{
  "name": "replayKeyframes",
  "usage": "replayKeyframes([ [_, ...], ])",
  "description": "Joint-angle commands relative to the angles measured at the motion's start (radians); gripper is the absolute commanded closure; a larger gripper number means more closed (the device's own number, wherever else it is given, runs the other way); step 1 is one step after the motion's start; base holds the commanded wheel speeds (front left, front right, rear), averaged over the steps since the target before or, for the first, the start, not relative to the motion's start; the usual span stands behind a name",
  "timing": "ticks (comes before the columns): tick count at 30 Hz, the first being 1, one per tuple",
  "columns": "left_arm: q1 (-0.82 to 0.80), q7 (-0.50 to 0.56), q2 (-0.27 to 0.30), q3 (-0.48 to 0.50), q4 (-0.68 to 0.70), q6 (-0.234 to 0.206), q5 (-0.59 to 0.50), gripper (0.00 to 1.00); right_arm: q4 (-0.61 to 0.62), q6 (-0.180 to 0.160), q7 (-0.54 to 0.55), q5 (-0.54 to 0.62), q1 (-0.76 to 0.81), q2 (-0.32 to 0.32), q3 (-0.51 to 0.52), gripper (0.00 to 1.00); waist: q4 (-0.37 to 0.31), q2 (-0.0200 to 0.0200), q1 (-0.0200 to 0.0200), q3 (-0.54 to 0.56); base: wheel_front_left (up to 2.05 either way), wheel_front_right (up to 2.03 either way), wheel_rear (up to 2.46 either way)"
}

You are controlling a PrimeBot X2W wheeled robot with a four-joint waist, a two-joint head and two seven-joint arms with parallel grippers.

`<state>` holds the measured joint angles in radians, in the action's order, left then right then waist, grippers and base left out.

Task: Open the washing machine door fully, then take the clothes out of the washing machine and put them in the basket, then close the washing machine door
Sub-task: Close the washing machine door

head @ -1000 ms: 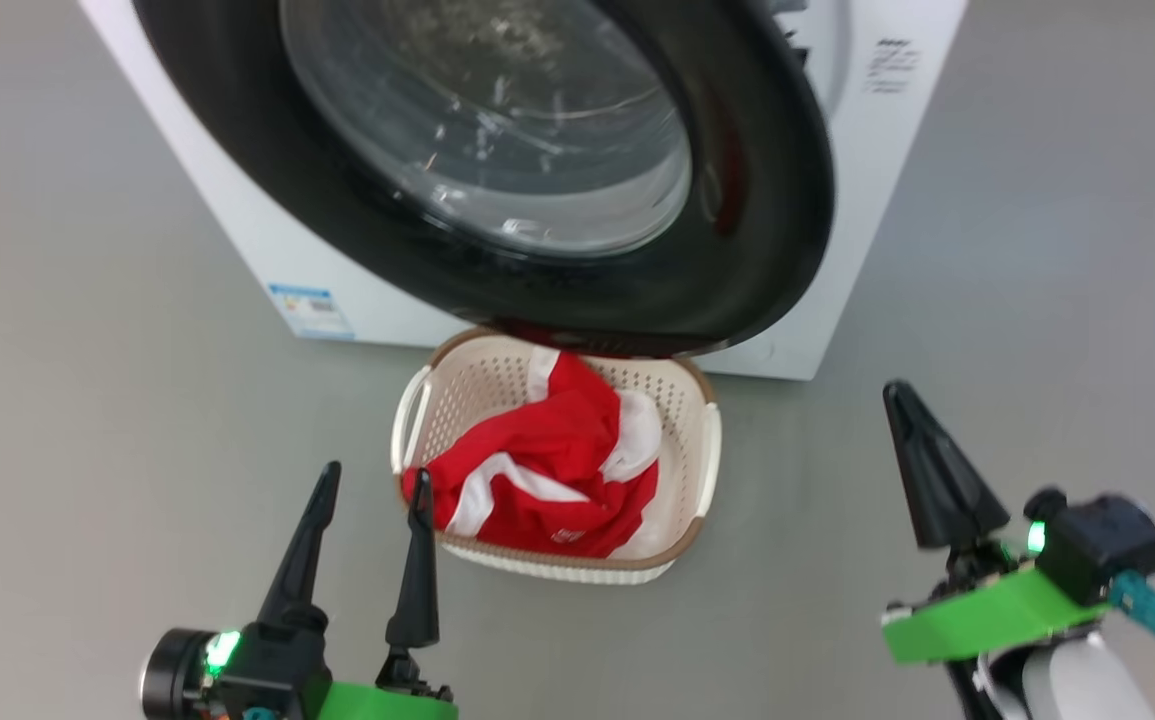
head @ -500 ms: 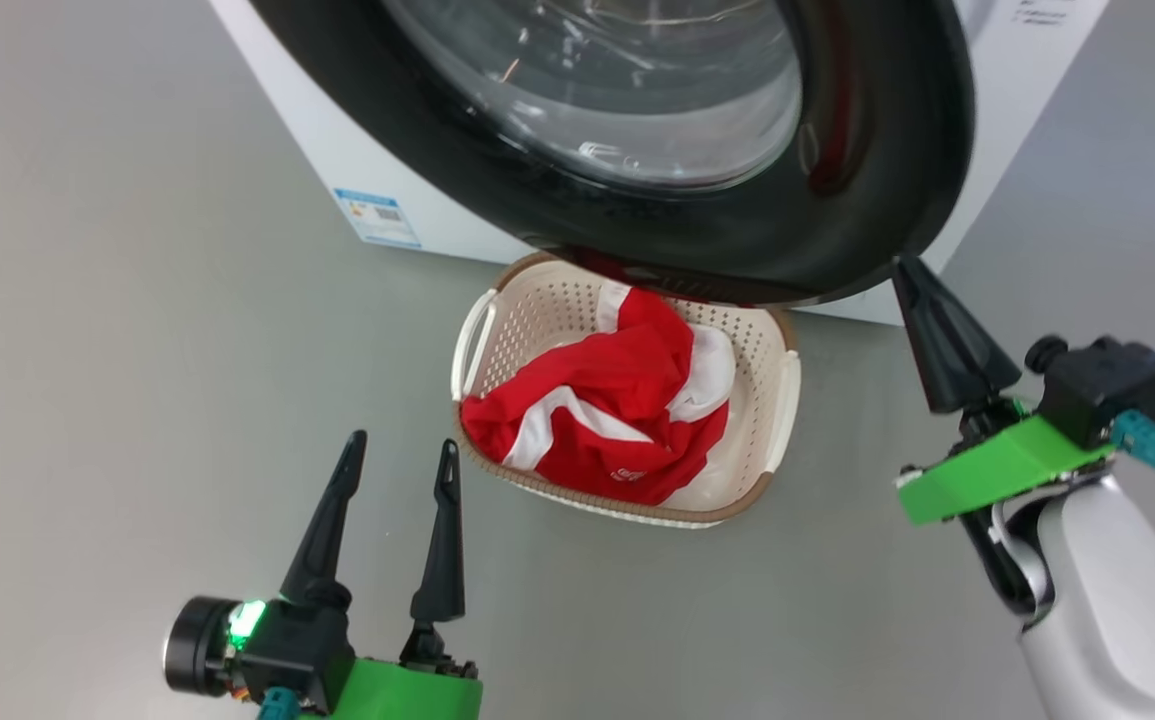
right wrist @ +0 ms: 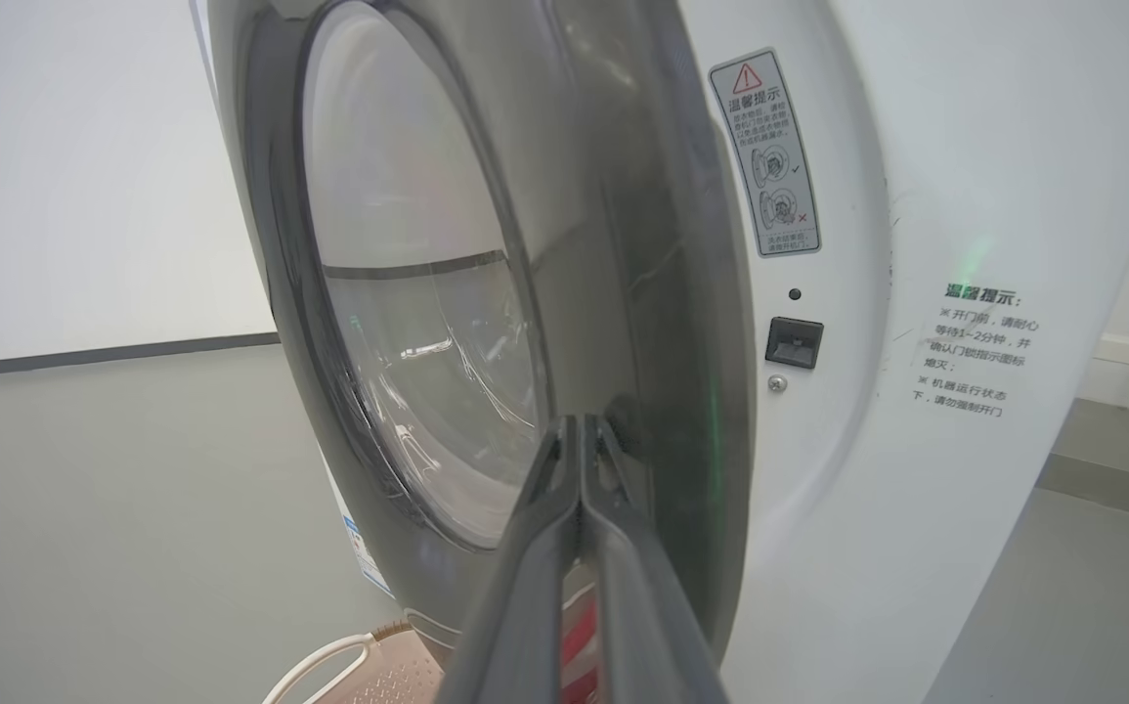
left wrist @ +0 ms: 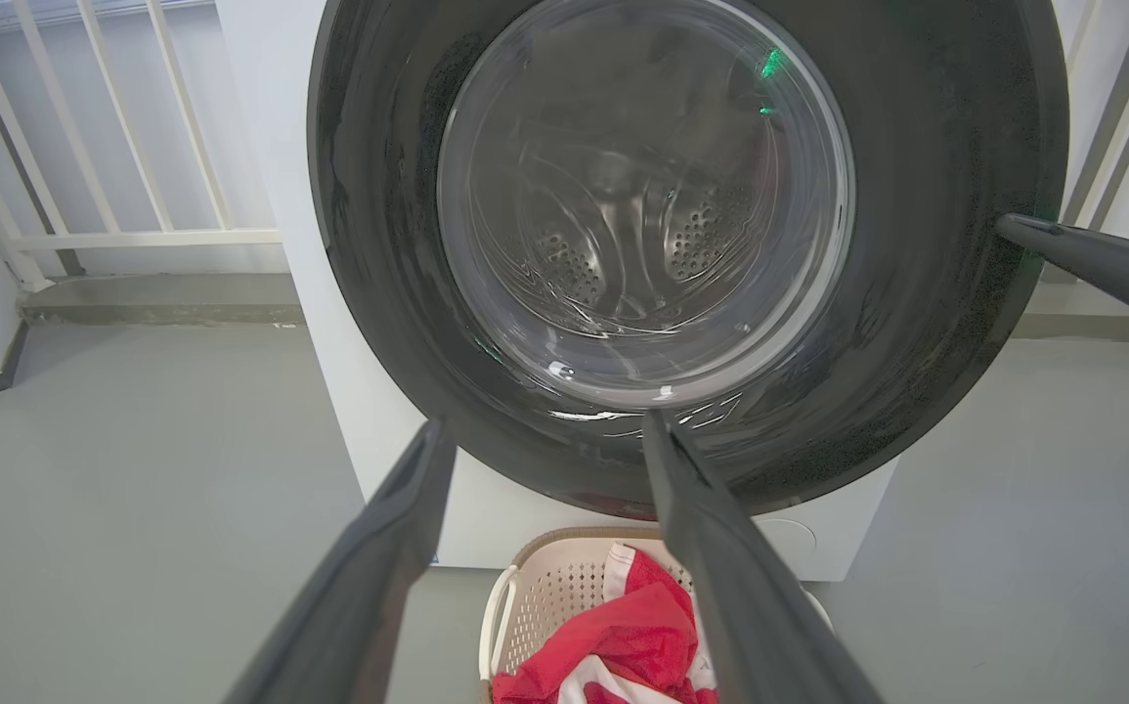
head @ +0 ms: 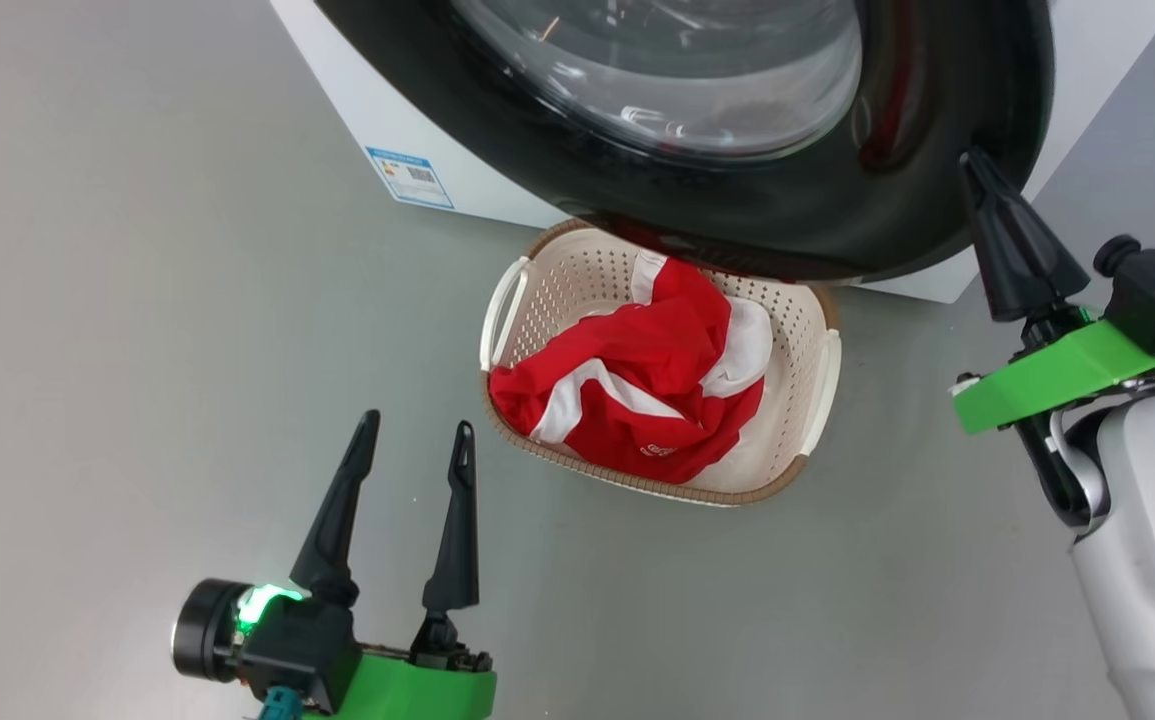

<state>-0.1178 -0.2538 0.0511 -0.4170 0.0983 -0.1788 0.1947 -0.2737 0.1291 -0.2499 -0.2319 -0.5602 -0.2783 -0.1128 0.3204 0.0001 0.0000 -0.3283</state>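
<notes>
The washing machine [head: 377, 130] stands at the top of the head view. Its door [head: 787, 215], a black rim around bulging glass, is slightly ajar, with the latch socket [right wrist: 794, 342] showing past its edge. My right gripper [head: 972, 160] is shut and empty, its tip against the right side of the door rim [right wrist: 662, 372]; the right wrist view shows the joined fingertips [right wrist: 579, 425] on the rim. On the floor under the door, the basket [head: 577, 285] holds red and white clothes [head: 657, 390]. My left gripper [head: 417, 422] hangs open and empty, left of the basket and near its front corner.
Grey floor lies all around the basket. A white railing [left wrist: 134, 235] and a low ledge run behind the machine's left side. A blue label [head: 412, 178] marks the machine's lower front. The basket's rim sits just under the door's lower edge.
The head camera has shifted, sliding machine and basket rightward in view. My shut right gripper has moved from beside the basket to the door's right rim. The left gripper stays open.
</notes>
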Motion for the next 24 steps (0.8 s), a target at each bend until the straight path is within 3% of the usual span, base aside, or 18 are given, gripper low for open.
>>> replayKeyframes([
  [1, -0.03, -0.008, 0.004, 0.03, 0.033, 0.002, -0.007, 0.0, 0.017, 0.002, -0.012, -0.004, -0.018, 0.001, -0.011, 1.0, 0.002, -0.0001, 0.0, -0.005, 0.0, 0.0, 0.0],
  [24, -0.075, -0.008, -0.001, -0.008, 0.08, -0.003, -0.009, 0.0, -0.126, 0.002, -0.012, 0.019, -0.271, -0.088, 0.019, 1.0, 0.028, -0.0001, 0.0, -0.126, 0.0, 0.0, 0.0],
])
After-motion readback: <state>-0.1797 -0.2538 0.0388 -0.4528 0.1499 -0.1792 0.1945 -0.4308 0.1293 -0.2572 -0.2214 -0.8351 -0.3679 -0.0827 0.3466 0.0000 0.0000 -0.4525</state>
